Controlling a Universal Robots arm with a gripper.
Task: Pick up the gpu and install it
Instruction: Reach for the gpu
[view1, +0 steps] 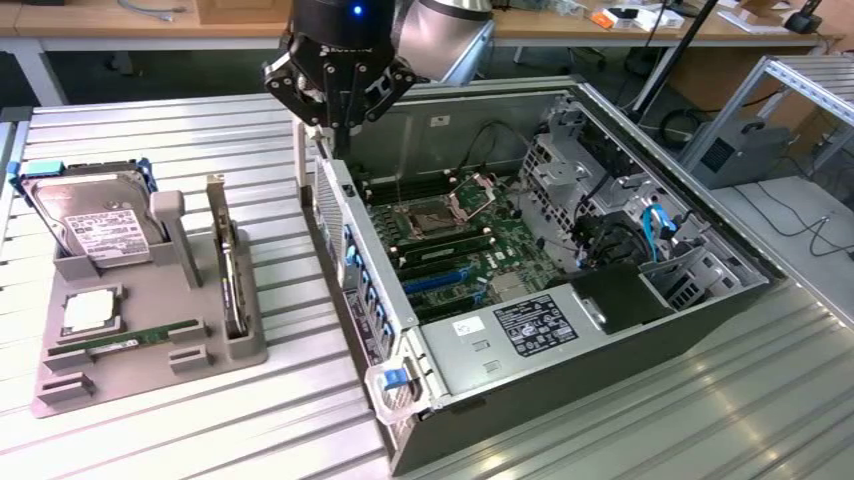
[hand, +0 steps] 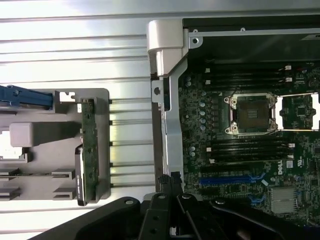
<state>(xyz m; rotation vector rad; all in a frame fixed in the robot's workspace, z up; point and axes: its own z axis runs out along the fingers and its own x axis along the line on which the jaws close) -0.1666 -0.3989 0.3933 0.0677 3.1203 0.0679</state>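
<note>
Your black pincer (view1: 336, 140) hangs shut, empty; in the exterior view the thin brownish gpu card (view1: 232, 268) stands at seven o'clock, long axis twelve-to-six.

Computer case (view1: 561, 330): open, one wall just below the gripper (view1: 339, 130).
Motherboard (view1: 454, 250): inside the case, CPU socket (view1: 434, 218) bare.
Hard drive (view1: 94, 225): upright in a gray holder (view1: 120, 385) (white label showing), well apart from the gripper.
Table (view1: 160, 130): ribbed metal.

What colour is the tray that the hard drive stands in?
Grey. The tray holding the hard drive shows best in the exterior view.
</note>
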